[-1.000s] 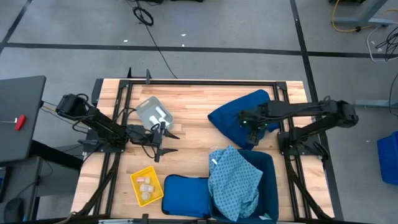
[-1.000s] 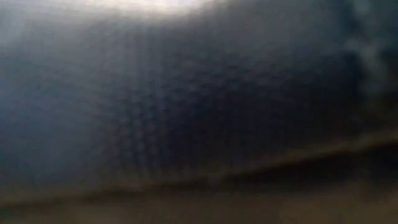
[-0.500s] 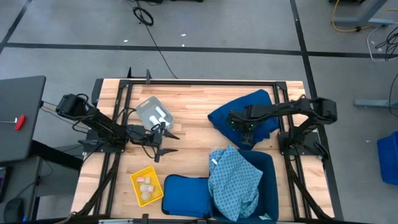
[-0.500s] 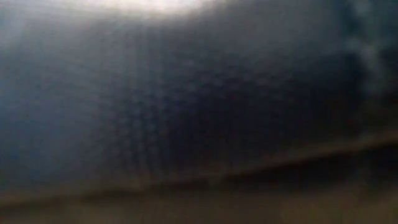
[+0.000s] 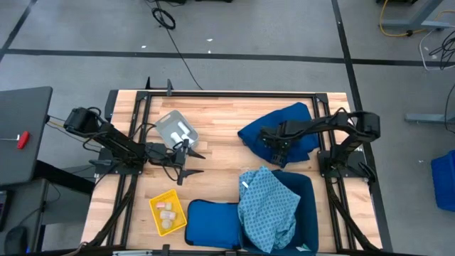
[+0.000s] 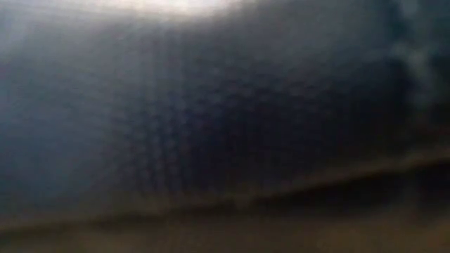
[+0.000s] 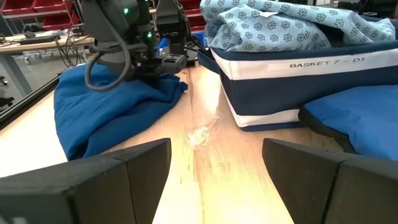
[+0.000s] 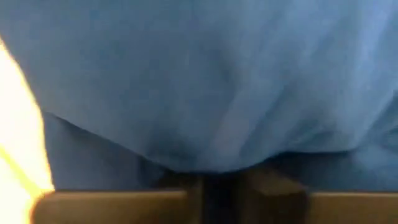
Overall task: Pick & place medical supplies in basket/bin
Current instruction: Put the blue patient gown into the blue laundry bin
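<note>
Dark blue cloth (image 5: 279,130): heaped far right, beside dark blue bin (image 5: 307,189). Right gripper (image 5: 272,140) on it, fingers nearly closed, whether moving indiscernible; grip deep folds. Left gripper (image 5: 186,160) spread, idle.

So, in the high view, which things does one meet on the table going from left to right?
Yellow mesh basket → grey tray → left gripper → light blue patterned cloth in the dark blue bin → right gripper on the dark blue cloth.
</note>
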### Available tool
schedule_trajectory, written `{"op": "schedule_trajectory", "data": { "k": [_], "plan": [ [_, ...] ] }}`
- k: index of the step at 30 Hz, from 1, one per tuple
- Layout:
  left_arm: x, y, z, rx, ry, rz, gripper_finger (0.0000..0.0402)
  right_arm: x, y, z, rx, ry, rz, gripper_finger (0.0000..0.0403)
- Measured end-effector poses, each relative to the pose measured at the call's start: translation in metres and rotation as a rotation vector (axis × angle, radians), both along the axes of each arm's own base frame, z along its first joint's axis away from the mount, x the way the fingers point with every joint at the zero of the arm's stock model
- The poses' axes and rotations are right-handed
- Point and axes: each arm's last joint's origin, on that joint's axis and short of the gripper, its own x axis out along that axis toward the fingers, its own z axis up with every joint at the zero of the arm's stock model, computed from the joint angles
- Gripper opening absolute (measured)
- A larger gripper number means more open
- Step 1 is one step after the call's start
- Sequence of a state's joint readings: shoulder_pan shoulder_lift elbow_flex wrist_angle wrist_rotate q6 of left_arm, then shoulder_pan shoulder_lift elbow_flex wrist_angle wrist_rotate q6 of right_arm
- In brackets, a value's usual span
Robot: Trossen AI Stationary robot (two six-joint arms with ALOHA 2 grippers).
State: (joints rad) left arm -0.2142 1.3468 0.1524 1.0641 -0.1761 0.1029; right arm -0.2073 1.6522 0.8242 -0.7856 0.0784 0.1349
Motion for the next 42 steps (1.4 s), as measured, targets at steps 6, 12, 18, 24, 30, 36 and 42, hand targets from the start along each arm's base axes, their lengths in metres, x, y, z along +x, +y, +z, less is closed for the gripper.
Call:
{"op": "schedule_trajectory", "data": {
  "k": [6,12,18,24,30,36,42],
  "plan": [
    [0.000,0.000,0.000,-0.001,-0.001,0.000,0.0256,-0.001,0.010,0.018,-0.071,-0.089,-0.015,0.0012],
    [0.000,0.000,0.001,-0.002,-0.007,0.000,0.0256,-0.006,0.024,0.050,-0.183,-0.250,-0.034,0.0011],
    [0.000,0.000,0.001,0.000,-0.009,0.000,0.0256,-0.022,0.040,0.087,-0.323,-0.415,-0.061,0.0011],
    [0.000,0.000,0.001,0.000,-0.010,0.007,0.0256,-0.043,0.052,0.117,-0.434,-0.576,-0.073,0.0011],
    [0.000,0.000,0.001,0.000,-0.010,0.007,0.0256,-0.063,0.063,0.145,-0.531,-0.764,-0.055,0.0011],
    [0.000,0.000,0.001,0.001,-0.010,0.007,0.0256,-0.077,0.074,0.170,-0.604,-0.964,-0.007,0.0011],
    [0.000,0.000,0.001,0.000,-0.010,0.007,0.0256,-0.086,0.080,0.198,-0.561,-1.080,0.074,0.0011]
  ]
}}
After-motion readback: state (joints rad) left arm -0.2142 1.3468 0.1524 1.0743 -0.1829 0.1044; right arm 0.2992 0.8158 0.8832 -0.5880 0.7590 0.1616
